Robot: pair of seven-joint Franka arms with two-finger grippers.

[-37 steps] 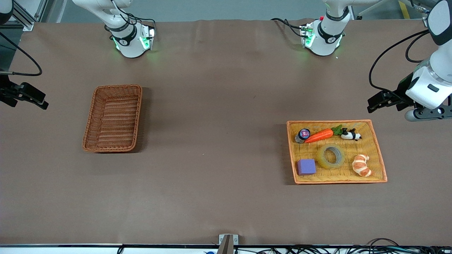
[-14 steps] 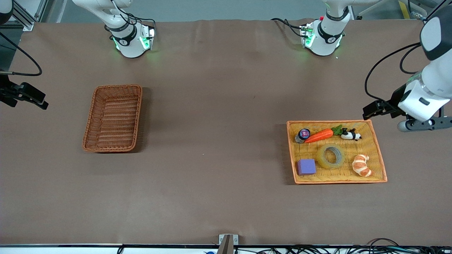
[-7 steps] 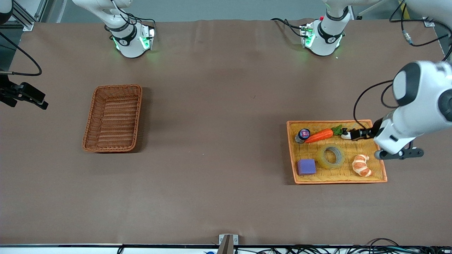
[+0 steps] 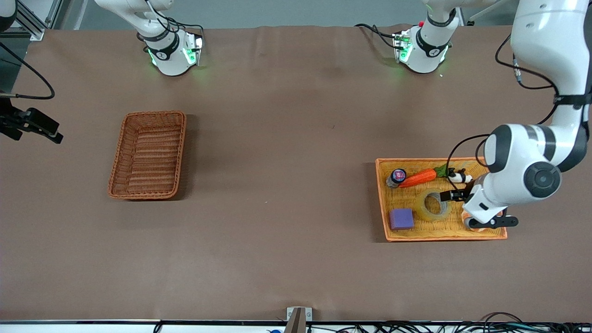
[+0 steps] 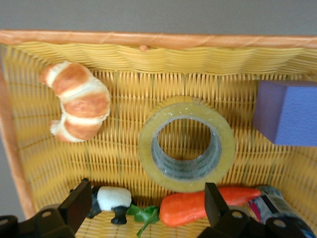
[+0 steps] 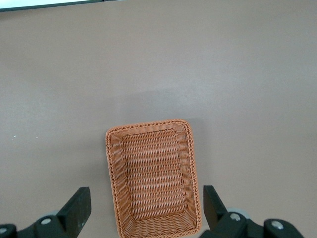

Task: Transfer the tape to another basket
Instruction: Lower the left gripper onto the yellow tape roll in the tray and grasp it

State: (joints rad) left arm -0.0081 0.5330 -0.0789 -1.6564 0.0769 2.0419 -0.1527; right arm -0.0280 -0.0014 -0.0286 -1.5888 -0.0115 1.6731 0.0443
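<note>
The tape [image 4: 433,204] lies flat in the orange tray [image 4: 495,199] near the counter's left-arm end. The left claw [image 4: 447,196] hovers over it, released wide to straddle the ring. The right claw [image 6: 143,210] waits, released, above the empty basket [image 4: 148,155].

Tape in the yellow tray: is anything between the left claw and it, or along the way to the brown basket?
Nothing visible. The open left claw hangs over the tape, whose top is uncovered. Bare tabletop lies between the tray and the basket.
</note>
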